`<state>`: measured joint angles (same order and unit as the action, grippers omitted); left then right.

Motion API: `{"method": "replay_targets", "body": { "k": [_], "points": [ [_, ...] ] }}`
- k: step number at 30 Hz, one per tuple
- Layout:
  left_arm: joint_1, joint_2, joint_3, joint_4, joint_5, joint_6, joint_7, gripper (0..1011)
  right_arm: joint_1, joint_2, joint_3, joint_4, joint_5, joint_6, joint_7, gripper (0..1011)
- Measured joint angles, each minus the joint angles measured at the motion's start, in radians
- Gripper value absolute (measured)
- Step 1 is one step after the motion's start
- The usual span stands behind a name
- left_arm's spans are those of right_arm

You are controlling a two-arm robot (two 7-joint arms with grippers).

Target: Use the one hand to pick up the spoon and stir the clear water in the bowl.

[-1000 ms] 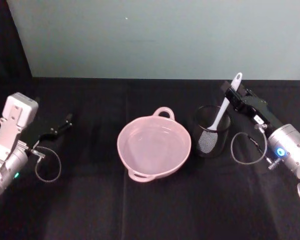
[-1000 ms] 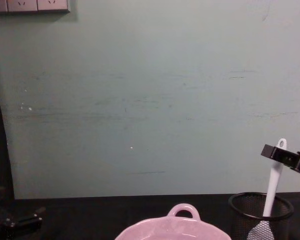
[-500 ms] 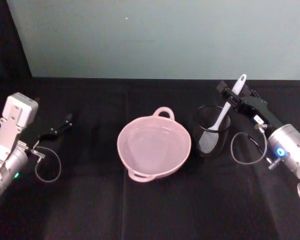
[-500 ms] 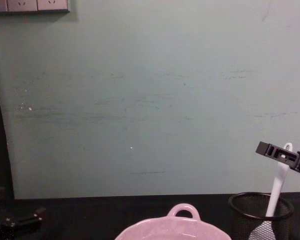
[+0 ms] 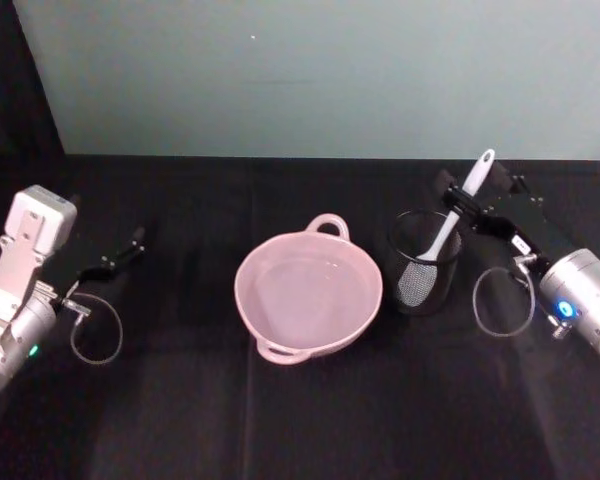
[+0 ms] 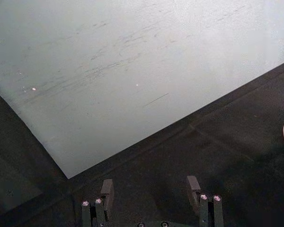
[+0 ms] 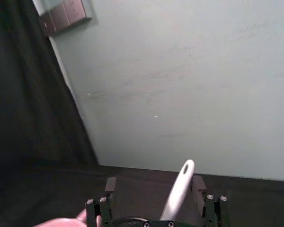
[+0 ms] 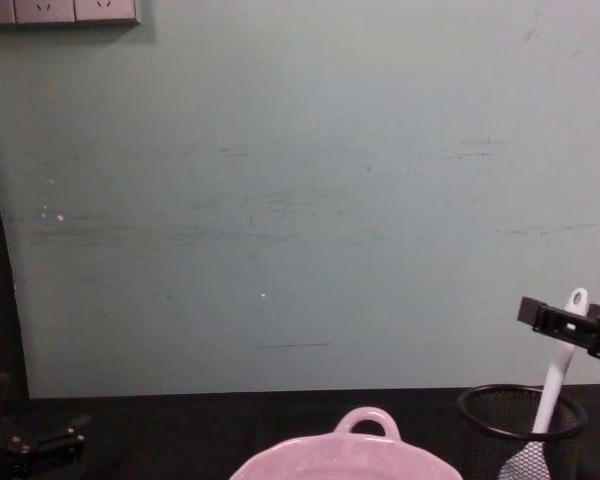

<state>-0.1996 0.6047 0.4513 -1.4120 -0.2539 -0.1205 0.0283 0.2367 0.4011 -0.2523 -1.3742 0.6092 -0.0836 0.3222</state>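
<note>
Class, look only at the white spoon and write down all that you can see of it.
The spoon is a long white utensil with a slim handle, a hole at its tip, and a flat, broad whitish blade. It stands tilted in the black mesh cup, blade down inside, handle leaning up and away from the pink bowl. The right gripper has its fingers either side of the handle, now opened again.

The white spoon (image 5: 450, 220) is leaning blade-down in a black mesh cup (image 5: 424, 262), just beside the pink bowl (image 5: 308, 292) holding clear water (image 5: 305, 290).
</note>
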Motion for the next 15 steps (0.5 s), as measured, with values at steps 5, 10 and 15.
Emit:
{"method": "replay_targets", "body": {
  "k": [5,10,15],
  "points": [
    [0.0,0.0,0.0,0.0,0.0,0.0,0.0,1011,-0.007,0.014,-0.006,-0.002,-0.112,-0.053,-0.06,1002],
    [0.0,0.0,0.0,0.0,0.0,0.0,0.0,1011,-0.012,0.025,-0.006,0.013,-0.231,-0.112,-0.126,1002],
    [0.0,0.0,0.0,0.0,0.0,0.0,0.0,1011,-0.029,0.038,0.001,0.012,-0.311,-0.155,-0.17,1003]
  ]
}}
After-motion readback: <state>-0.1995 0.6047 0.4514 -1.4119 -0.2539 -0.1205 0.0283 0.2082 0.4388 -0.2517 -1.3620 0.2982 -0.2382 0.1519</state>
